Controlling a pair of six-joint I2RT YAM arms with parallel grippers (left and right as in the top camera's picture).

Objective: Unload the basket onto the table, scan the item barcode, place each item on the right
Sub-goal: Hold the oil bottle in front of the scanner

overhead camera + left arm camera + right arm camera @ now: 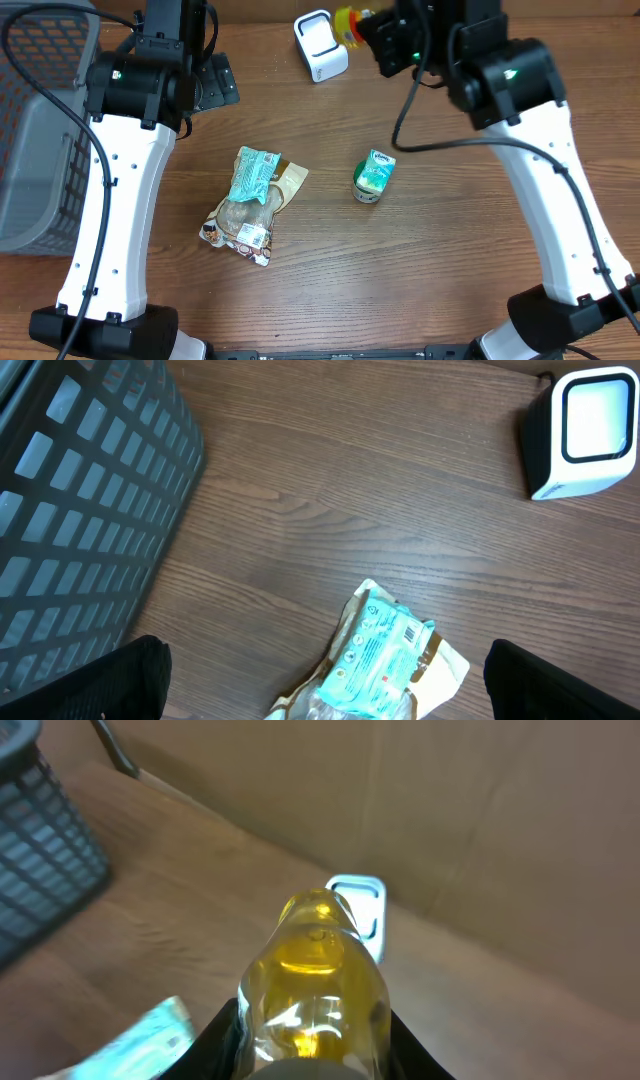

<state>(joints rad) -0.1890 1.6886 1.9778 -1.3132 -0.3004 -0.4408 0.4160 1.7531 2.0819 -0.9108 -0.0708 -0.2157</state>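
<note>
At the top centre of the overhead frame, the right gripper [385,40] holds a yellow bottle [348,25] just beside the white scanner [320,45].
At far left, a grey basket [35,130] sits on the wooden table [450,230]. At upper left, the left gripper [205,85] hangs with jaws spread wide, gripping nothing. A snack bag [250,205] lies flat left of centre, and a small green carton [374,175] sits apart from it, right of centre. In the right wrist view, dark fingers [228,1035] pinch the bottle's clear, yellow-filled body from both sides, with the scanner's pale window beyond it.
</note>
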